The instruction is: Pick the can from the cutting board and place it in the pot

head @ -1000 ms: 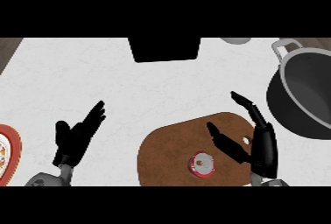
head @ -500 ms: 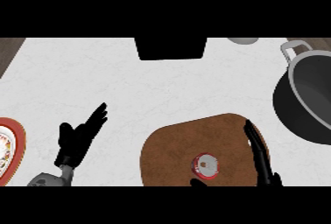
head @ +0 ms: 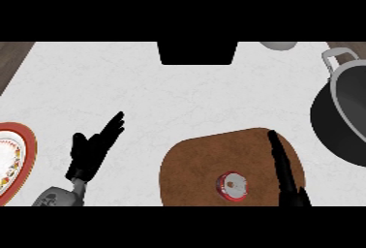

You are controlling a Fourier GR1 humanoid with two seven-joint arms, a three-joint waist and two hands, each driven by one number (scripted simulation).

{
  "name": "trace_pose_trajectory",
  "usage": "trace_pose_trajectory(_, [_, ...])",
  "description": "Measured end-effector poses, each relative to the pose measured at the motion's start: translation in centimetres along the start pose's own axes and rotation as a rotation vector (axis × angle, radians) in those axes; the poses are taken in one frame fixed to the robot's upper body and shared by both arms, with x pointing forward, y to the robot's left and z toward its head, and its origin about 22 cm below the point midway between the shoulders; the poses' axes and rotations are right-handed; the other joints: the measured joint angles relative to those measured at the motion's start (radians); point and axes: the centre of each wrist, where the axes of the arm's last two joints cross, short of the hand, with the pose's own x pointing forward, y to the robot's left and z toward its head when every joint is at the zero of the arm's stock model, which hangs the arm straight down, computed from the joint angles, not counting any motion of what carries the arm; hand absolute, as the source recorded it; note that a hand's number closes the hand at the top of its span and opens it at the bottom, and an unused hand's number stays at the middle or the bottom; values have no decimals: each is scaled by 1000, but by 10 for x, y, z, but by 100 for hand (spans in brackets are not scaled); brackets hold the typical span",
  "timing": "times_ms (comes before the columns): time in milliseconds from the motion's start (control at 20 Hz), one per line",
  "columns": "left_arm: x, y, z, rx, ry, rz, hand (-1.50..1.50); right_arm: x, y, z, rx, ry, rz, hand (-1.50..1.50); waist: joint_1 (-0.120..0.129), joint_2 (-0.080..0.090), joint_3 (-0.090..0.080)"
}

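A small can (head: 234, 185) with a red rim and pale lid stands upright on the brown cutting board (head: 193, 167), near the board's front edge. My right hand (head: 284, 169) lies over the board just right of the can, fingers straight and pointing away, a small gap between them and the can. The dark grey pot (head: 343, 116) sits at the right edge, with a metal handle at its top. My left hand (head: 93, 150) rests open on the white counter at the lower left, fingers up.
A plate (head: 22, 162) with a red rim is cut off by the left edge. A black block (head: 196, 52) stands at the back centre. A small grey round object (head: 279, 45) sits at the back right.
The view has shifted so the board, can and pot sit further right. My right hand has straightened and now shows narrow, edge-on, beside the can. The left hand keeps its pose.
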Motion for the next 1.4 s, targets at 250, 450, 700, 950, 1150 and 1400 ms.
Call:
trace_pose_trajectory(250, [-3, 2, 0, 2, 3, -4, 0, -10, 15, -5, 161, 132, 86, -150, 4, 1, 2])
trace_pose_trajectory(450, [-5, 6, -1, 2, 3, -1, 0, -25, 18, -13, 216, 186, 138, -150, 2, 0, 2])
trace_pose_trajectory(700, [-1, 6, -5, 1, 9, 6, 0, -46, 9, -14, 190, 184, 166, -150, -2, -1, 3])
trace_pose_trajectory(950, [4, 9, -3, 1, 1, 3, 0, -65, -6, -15, 164, 165, 147, -150, -2, -2, 3])
trace_pose_trajectory(1150, [0, 4, 1, 2, 1, 7, 0, -78, -9, -17, 188, 140, 65, -150, -2, -2, 3])
trace_pose_trajectory(1400, [-2, -6, 3, 5, -4, 6, 0, -93, -5, -11, 205, 93, -67, -150, -3, -2, 3])
